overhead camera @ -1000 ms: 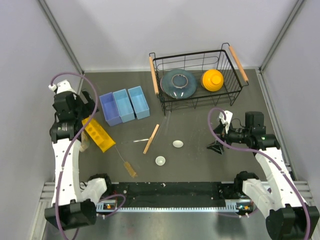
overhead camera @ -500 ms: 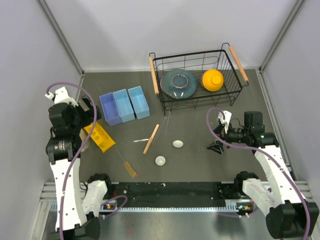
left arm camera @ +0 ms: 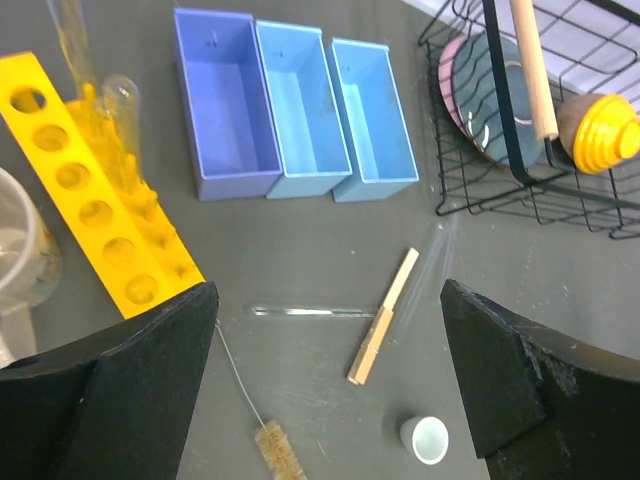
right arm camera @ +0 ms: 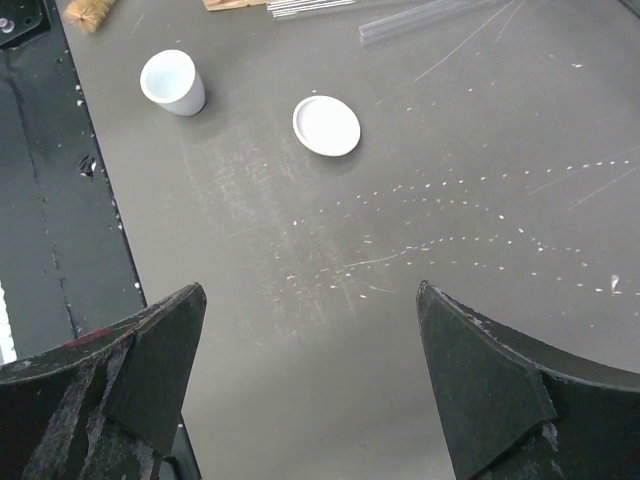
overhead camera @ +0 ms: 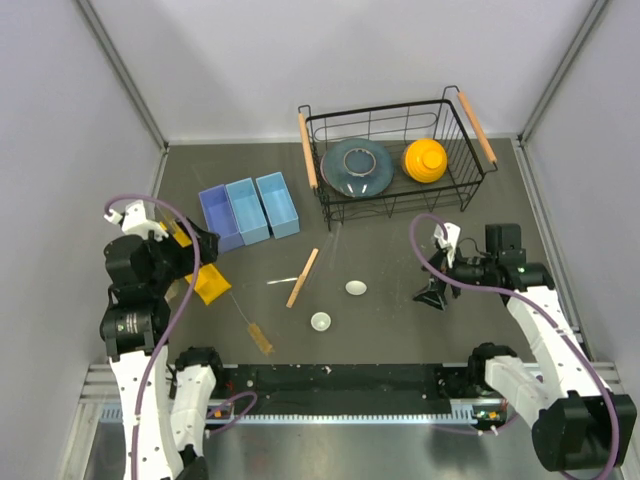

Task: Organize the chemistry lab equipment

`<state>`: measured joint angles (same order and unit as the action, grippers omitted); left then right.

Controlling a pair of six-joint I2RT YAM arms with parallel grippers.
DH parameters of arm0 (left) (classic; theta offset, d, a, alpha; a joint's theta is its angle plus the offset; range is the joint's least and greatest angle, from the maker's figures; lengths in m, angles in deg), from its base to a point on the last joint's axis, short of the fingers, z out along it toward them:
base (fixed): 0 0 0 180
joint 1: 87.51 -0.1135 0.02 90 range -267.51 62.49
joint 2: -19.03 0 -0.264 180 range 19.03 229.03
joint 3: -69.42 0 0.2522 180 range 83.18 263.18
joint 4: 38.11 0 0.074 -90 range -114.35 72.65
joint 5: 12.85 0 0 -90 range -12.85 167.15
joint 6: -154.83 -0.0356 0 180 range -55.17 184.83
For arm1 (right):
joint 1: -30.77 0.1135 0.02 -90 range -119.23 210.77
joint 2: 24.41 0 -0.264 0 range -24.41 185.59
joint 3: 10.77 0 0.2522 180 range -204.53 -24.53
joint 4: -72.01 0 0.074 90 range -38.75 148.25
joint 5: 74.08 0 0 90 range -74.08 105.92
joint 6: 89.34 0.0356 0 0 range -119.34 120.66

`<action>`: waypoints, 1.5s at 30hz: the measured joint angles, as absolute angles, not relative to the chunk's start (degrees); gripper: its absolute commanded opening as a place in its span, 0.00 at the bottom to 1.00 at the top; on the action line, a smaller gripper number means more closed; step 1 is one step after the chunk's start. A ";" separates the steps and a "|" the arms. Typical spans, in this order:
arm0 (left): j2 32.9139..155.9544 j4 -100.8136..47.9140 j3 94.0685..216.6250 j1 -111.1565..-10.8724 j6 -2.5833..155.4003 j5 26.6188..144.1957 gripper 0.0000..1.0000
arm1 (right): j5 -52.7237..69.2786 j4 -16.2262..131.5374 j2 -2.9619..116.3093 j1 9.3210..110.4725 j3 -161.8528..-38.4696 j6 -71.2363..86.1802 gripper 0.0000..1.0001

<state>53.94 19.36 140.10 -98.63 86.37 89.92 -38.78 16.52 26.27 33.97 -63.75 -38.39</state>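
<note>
Dark grey bench (overhead camera: 400, 330) carries everything. Since a second ago the left arm has drawn back toward the near edge; its end effector (left arm camera: 328, 288), spread wide and empty, now hides much of the yellow rack (overhead camera: 212, 284). The right end effector (right arm camera: 310, 290), equally wide and empty, has barely moved. The left wrist view cuts off the brush (left arm camera: 280, 452). Mid-bench, the wooden stick (overhead camera: 303, 277) runs near-left to far-right, beside a clear rod (overhead camera: 282, 281), a white cup (overhead camera: 320, 321) and a white dish (overhead camera: 356, 288)

Dark grey table (overhead camera: 400, 330); pale grey walls (overhead camera: 330, 60) on three sides.
</note>
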 measured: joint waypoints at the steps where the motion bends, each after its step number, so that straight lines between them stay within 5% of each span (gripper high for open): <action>1: 53.51 19.42 139.36 -98.65 86.67 90.66 0.99 | -38.95 16.49 26.42 33.97 -63.53 -38.41 0.89; 9: 51.34 19.40 134.77 -98.63 87.86 94.42 0.99 | -37.82 13.37 30.36 38.28 -65.32 -40.77 0.89; 20: 49.51 20.30 133.31 -98.63 93.30 96.19 0.99 | -24.18 10.55 49.00 65.21 -87.16 -41.03 0.89; 31: 46.40 26.77 138.27 -98.67 102.94 76.24 0.99 | -12.97 11.86 81.22 82.34 -117.12 -38.22 0.85; 45: 42.47 31.09 141.90 -98.48 104.36 58.49 0.99 | -3.63 13.39 104.82 88.37 -135.70 -36.14 0.60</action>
<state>42.47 31.09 141.90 -98.48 104.36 58.49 -3.63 13.39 104.82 88.37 -135.70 -36.14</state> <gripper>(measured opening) 0.988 0.640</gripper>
